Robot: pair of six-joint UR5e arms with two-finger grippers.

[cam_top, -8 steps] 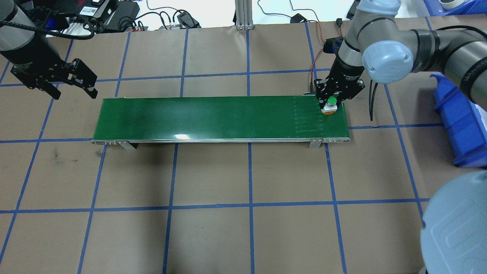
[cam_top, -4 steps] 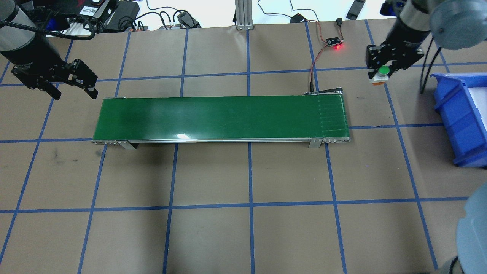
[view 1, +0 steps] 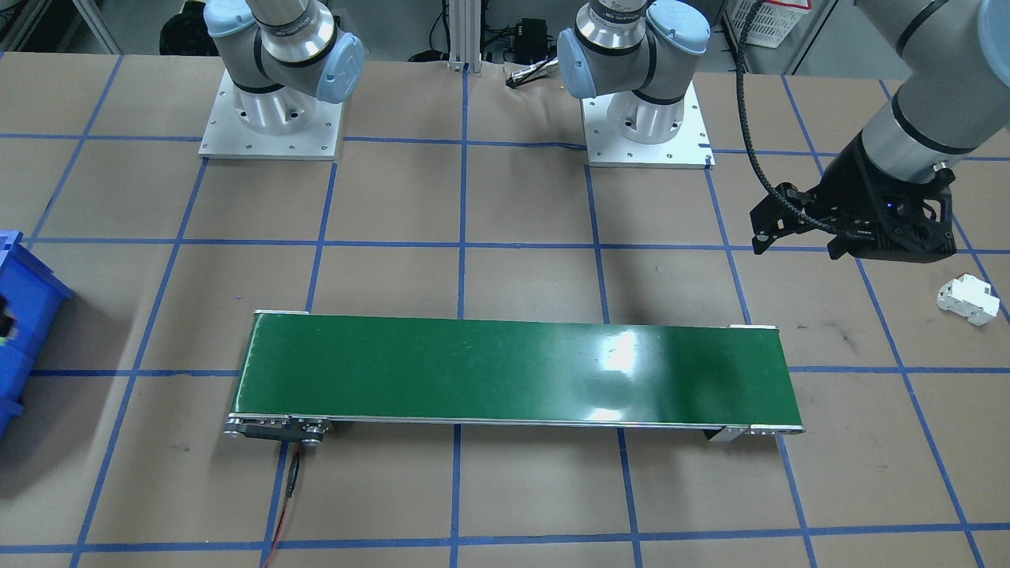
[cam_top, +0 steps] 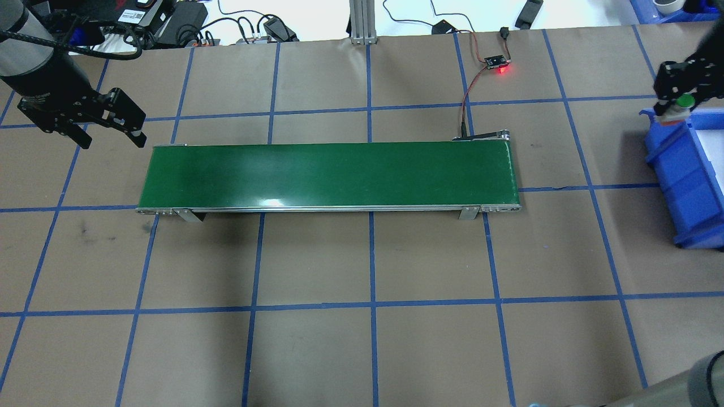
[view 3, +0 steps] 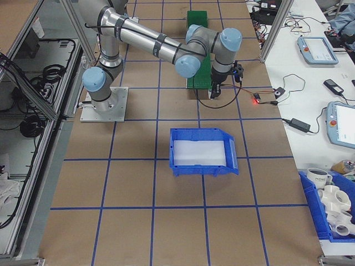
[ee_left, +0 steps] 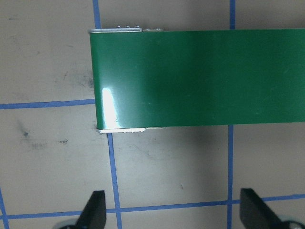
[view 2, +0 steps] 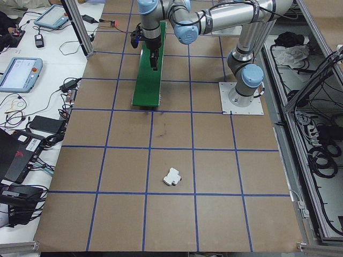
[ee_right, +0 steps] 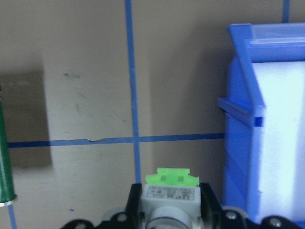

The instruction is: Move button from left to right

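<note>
The button (cam_top: 681,104), with a round green cap and a whitish body, hangs in my right gripper (cam_top: 676,107), which is shut on it at the far right, over the far-left corner of the blue bin (cam_top: 684,169). In the right wrist view the button (ee_right: 171,193) shows its lime-green base between the fingers, above brown table just left of the bin (ee_right: 248,124). My left gripper (cam_top: 107,123) hovers open and holds nothing, beyond the left end of the green conveyor (cam_top: 328,175). Its fingertips (ee_left: 94,210) stand wide apart.
A white boxy block (view 1: 966,300) lies on the table at my far left, beyond the left gripper (view 1: 793,229). A small board with a red light (cam_top: 498,63) and its wires sit behind the conveyor's right end. Cables and devices line the far table edge.
My right gripper lifted the button off the conveyor's right end and carried it right, to the blue bin's edge. The left arm has not moved.
</note>
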